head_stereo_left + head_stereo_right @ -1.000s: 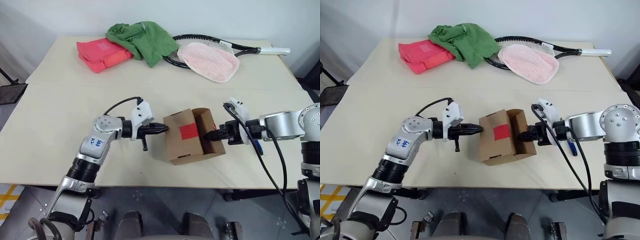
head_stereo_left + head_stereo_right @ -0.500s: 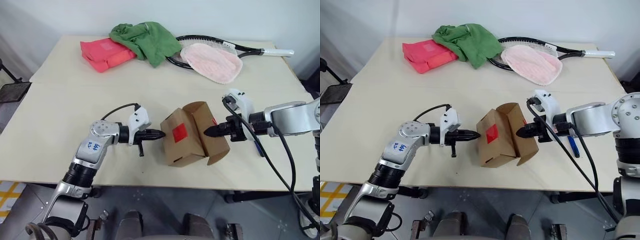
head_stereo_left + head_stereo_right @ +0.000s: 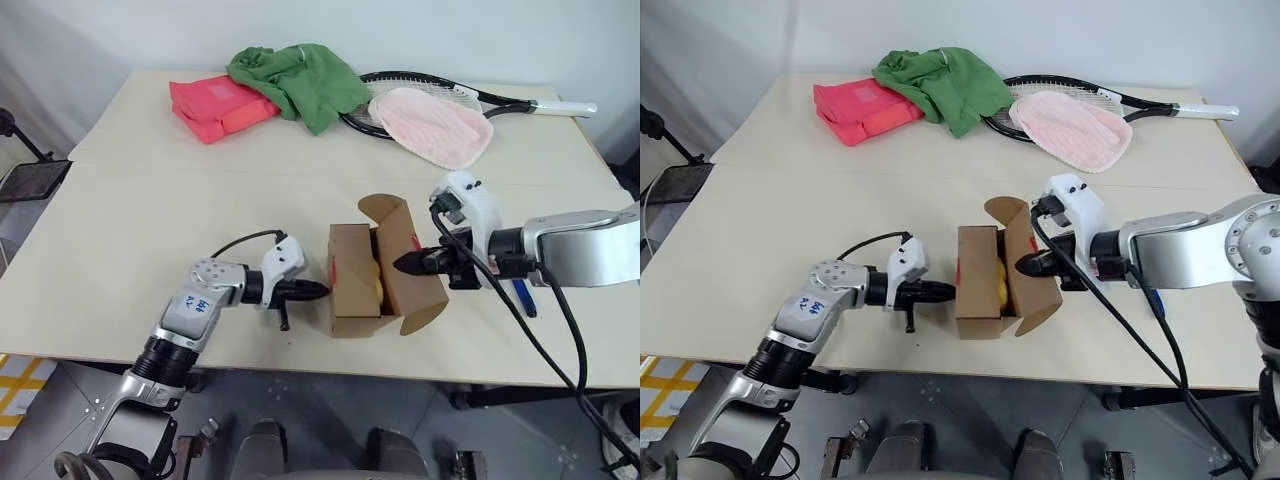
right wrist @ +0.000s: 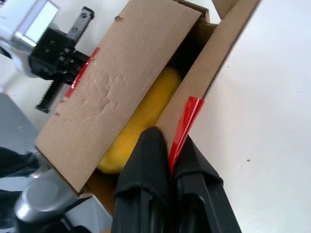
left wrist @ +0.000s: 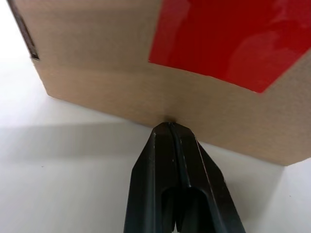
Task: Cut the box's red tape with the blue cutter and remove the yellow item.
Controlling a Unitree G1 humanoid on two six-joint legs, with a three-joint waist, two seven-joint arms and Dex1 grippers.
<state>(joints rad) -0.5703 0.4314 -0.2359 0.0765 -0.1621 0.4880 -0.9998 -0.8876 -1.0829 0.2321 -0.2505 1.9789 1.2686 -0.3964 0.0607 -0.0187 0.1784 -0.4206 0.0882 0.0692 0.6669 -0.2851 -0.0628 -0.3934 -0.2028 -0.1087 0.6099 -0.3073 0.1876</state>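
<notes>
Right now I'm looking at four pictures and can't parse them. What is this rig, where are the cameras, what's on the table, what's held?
It is a humanoid robot with two arms, each ending in two-fingered black jaws. The two wide pictures come from its head, looking down over a table. The two close-ups come from wrist cameras, looking along each arm's jaws.

The left jaws are shut, with their tips against the taped side of the box, below the red tape. The right jaws are shut on the box's opened flap. The yellow item lies inside.

The blue cutter lies on the table by the right arm. At the far edge are a pink-red bag, a green cloth, a racket and a pink towel.
</notes>
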